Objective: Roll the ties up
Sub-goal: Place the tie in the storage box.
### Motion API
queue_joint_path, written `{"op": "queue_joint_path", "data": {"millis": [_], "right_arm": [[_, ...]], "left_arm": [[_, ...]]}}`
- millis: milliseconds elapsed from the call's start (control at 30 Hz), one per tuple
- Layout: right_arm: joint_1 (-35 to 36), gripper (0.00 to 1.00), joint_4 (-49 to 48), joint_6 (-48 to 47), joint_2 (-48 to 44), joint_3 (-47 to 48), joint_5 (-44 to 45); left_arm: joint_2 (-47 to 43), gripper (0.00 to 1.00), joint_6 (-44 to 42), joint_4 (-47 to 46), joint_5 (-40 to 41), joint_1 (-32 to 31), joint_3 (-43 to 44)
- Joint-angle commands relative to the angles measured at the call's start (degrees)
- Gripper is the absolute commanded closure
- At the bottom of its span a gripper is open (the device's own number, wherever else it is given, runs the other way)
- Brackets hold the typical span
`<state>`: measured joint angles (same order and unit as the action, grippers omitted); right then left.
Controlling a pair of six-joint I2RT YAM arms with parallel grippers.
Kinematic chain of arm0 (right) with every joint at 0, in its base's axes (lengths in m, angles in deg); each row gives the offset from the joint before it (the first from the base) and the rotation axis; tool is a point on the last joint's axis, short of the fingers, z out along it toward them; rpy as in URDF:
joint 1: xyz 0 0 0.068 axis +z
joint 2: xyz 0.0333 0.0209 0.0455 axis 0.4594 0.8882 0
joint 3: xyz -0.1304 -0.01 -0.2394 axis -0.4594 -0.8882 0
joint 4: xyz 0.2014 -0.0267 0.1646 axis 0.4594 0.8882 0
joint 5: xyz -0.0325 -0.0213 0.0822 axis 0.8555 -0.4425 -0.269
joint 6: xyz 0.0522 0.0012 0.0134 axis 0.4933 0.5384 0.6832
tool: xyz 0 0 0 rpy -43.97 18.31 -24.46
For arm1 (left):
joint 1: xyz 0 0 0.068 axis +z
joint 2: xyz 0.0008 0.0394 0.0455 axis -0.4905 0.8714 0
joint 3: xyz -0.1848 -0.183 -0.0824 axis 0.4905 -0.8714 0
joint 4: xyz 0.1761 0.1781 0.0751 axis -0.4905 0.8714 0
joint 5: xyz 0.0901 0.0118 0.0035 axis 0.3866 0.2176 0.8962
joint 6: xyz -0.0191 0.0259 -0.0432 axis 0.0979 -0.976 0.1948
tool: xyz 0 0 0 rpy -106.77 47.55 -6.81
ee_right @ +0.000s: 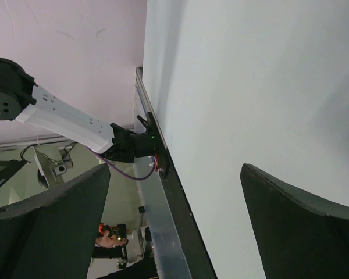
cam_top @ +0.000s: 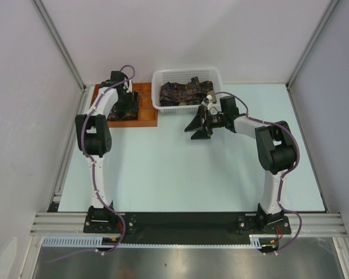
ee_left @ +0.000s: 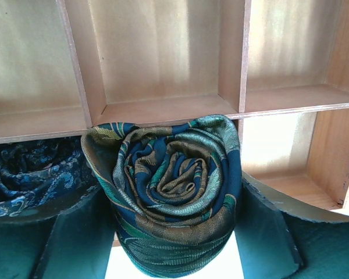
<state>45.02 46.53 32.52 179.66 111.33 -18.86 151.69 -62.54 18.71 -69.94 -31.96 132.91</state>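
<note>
Teal-gold rolled tie (ee_left: 171, 186) sits in the wooden tray (ee_left: 244, 58) between the fingers (ee_left: 75, 232) of the left gripper (cam_top: 128, 108); clamped or merely flanked, cannot tell. Jaws of the right gripper (cam_top: 199, 125) stand wide apart, empty, over the table (cam_top: 180, 174). More ties (cam_top: 186, 93) lie in the white basket (cam_top: 158, 87)

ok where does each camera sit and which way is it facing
Top external: above and behind the arms, looking down on the table; both arms, bases nearest.
Left wrist: on the left arm, facing into the tray; the left gripper straddles a rolled tie.
Right wrist: on the right arm, looking sideways along the table; the open right gripper and the left arm.
Top and left wrist share the tray.
</note>
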Motion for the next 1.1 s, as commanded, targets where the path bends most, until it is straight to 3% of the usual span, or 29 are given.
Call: {"op": "queue_joint_path", "data": {"millis": [0, 467, 600, 1067], "right_arm": [[0.43, 0.0, -0.76, -0.26, -0.33, 1.5, -0.48], [0.7, 0.0, -1.9, 0.88, -0.24, 1.41, -0.74], [0.7, 0.0, -1.91, 0.97, -0.24, 1.5, -0.83], [0.61, 0.0, -2.96, 1.68, -0.33, 1.06, -1.18]], "left_arm": [[-4.31, 0.22, 0.24, -1.33, -1.14, -0.4, 1.93], [-6.07, 0.15, 0.25, -1.51, -1.84, -0.66, 2.64], [-6.25, 0.07, 0.16, -1.51, -1.5, -0.75, 2.46], [-7.92, 0.06, -0.99, -2.57, -3.6, -0.75, 2.81]]}}
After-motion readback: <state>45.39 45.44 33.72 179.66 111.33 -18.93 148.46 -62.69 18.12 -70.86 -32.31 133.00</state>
